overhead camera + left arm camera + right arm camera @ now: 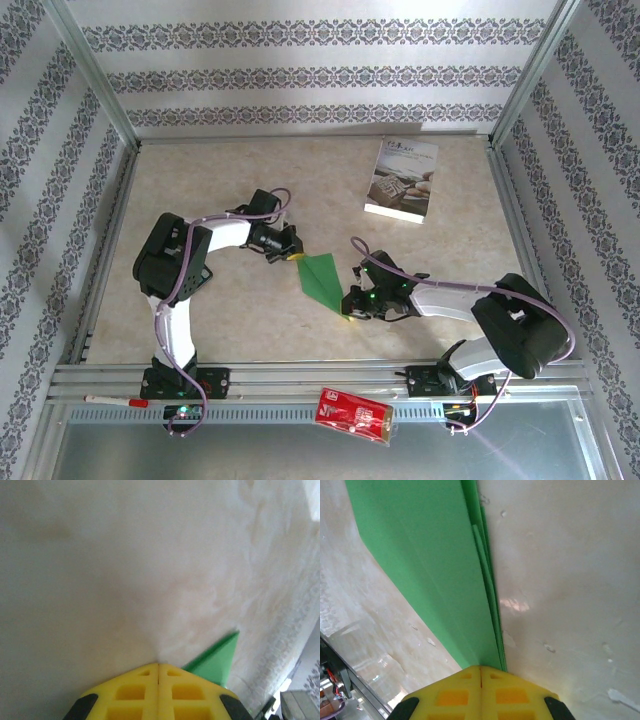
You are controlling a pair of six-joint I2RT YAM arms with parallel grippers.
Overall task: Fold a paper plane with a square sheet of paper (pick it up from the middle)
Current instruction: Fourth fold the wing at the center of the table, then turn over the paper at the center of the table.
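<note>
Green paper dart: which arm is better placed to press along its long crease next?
Probably right: the shut right claw meets the end of the folded bright green paper dart, in line with its layered edge; the left claw sits beside the far corner.

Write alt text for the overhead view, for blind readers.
A folded green paper plane lies on the table between the left fingers, closed at its far corner, and the right fingers, closed at its near tip. A white booklet lies behind; a red packet at the front edge.
</note>
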